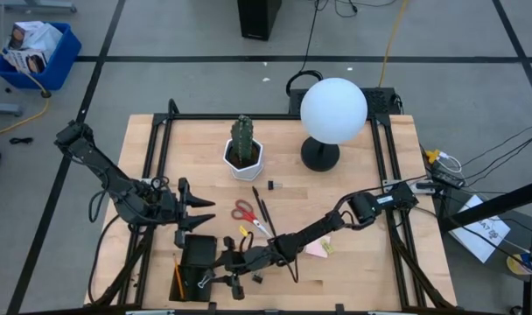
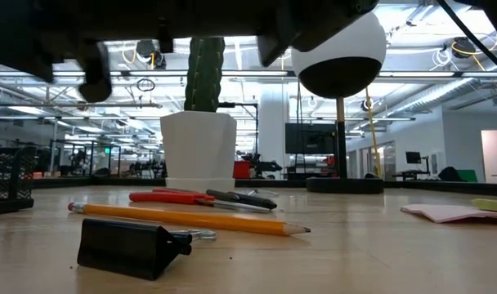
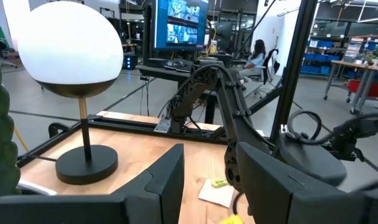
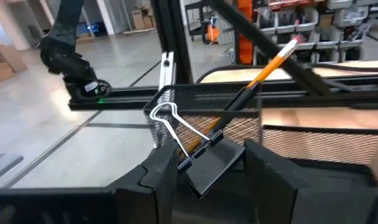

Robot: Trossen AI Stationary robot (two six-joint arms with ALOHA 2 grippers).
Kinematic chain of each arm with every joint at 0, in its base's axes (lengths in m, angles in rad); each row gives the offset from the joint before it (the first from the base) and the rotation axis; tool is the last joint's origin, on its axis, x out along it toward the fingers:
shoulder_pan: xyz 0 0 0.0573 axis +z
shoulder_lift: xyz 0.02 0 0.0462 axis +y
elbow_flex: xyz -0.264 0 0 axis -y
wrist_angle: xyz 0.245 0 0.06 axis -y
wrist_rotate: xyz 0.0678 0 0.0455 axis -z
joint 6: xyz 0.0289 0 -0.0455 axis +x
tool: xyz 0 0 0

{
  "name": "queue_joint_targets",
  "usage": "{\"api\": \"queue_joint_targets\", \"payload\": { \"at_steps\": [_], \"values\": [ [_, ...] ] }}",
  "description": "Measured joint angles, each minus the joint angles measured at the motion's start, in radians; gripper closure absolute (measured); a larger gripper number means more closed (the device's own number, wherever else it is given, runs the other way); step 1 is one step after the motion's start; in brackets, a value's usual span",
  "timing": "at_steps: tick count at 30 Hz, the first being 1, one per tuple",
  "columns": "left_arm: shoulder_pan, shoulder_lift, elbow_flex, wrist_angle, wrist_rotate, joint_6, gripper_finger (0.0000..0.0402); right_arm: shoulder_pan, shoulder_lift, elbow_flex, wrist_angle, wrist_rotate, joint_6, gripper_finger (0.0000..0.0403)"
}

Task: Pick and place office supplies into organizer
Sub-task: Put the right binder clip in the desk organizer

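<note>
Seen from overhead, the right hand reaches across the wooden desk to the black mesh organizer near the front left corner, its fingers clamped on a black binder clip. An orange pencil stands in the organizer's left compartment. The left hand hovers just behind the organizer, fingers apart and empty. Red-handled scissors, dark pens and pink sticky notes lie mid-desk, in front of a cactus in a white pot and a globe lamp.

At desk level, a second binder clip lies nearest the camera, another orange pencil behind it, then the scissors and pens.

The left wrist camera shows the lamp and the right arm past its separated fingers.

The right wrist camera shows the gripped clip held over the organizer, beside the leaning pencil.
</note>
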Motion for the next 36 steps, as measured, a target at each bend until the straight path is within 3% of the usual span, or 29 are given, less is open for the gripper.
{"api": "queue_joint_targets", "payload": {
  "at_steps": [4,9,13,20,27,36],
  "values": [
    [0.0,0.0,0.0,-0.012,0.002,-0.018,0.0249,0.01,0.002,0.008,-0.029,0.016,-0.041,0.0253],
    [-0.002,0.0,0.0,-0.026,0.024,-0.08,0.0249,0.032,-0.037,0.01,-0.081,0.125,-0.152,0.0251],
    [-0.001,0.0,0.0,-0.04,0.052,-0.193,0.0249,0.048,-0.063,0.01,-0.166,0.221,-0.236,0.0253],
    [-0.002,0.01,0.0,-0.168,0.189,-0.431,0.0249,0.069,-0.075,0.01,-0.225,0.377,-0.374,0.0251],
    [-0.002,0.051,0.0,-0.242,0.195,-0.621,0.0249,0.079,-0.09,0.008,-0.263,0.582,-0.503,0.025],
    [-0.03,0.066,0.0,-0.241,0.237,-0.637,0.0249,0.106,-0.111,0.009,-0.245,0.634,-0.587,0.025]
  ]
}}
